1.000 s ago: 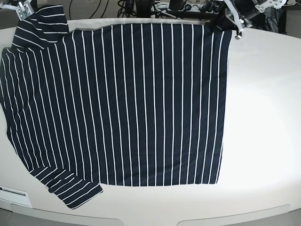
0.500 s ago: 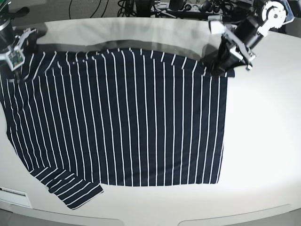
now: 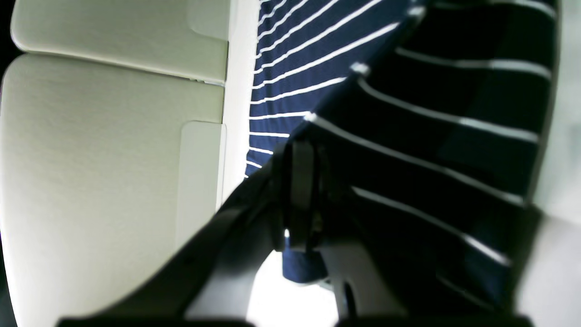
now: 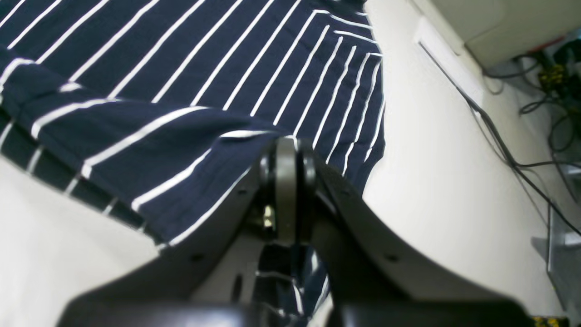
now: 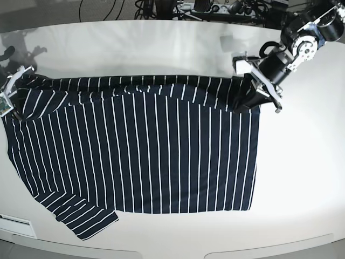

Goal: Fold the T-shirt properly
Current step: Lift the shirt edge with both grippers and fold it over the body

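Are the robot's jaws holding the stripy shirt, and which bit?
Yes. Both hold the T-shirt: the left gripper and right gripper each pinch a far-edge corner, jaws shut on the cloth.

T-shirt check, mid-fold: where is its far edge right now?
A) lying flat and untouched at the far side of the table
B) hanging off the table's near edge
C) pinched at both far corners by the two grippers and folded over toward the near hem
C: the left gripper and right gripper each clamp a far corner of the T-shirt, with a folded band across its top.

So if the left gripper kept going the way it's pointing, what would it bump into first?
Probably more of the T-shirt. The left gripper, shut on its edge, points down toward the flat striped cloth, though depth is unclear.
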